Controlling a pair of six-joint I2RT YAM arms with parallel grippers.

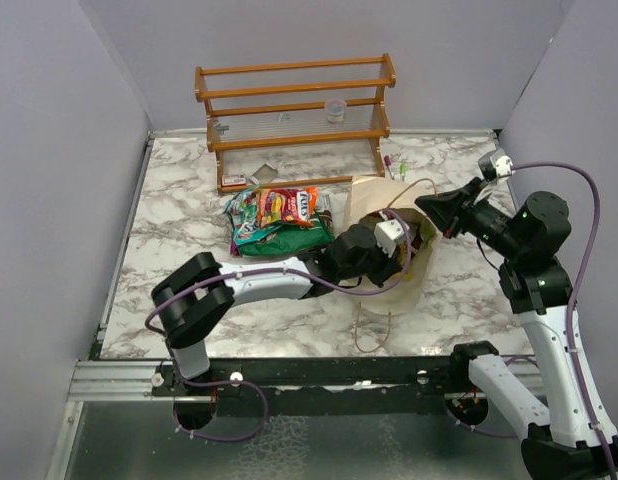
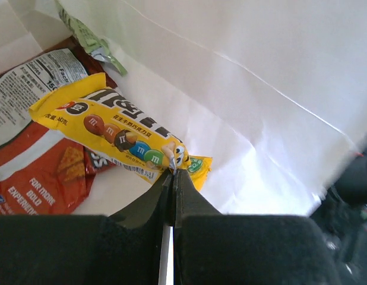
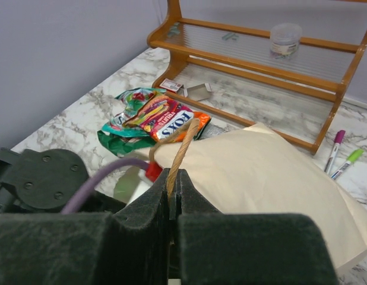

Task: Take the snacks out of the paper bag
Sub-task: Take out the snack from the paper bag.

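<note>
The cream paper bag (image 1: 372,196) lies on the marble table, its mouth held up. My left gripper (image 2: 173,171) reaches inside it and is shut on the edge of a yellow candy packet (image 2: 121,132). A red-orange packet (image 2: 38,178) and a light green one (image 2: 88,37) lie beside it on the bag's white inside (image 2: 260,89). In the top view the left fingertips are hidden in the bag. My right gripper (image 3: 173,173) is shut on the bag's tan loop handle (image 3: 184,142) and holds it up; it also shows in the top view (image 1: 423,208).
A pile of green and red-orange packets (image 1: 274,220) lies on the table left of the bag, also in the right wrist view (image 3: 154,116). The wooden slatted rack (image 1: 294,110) stands at the back. Two pens (image 3: 341,155) lie by its right foot.
</note>
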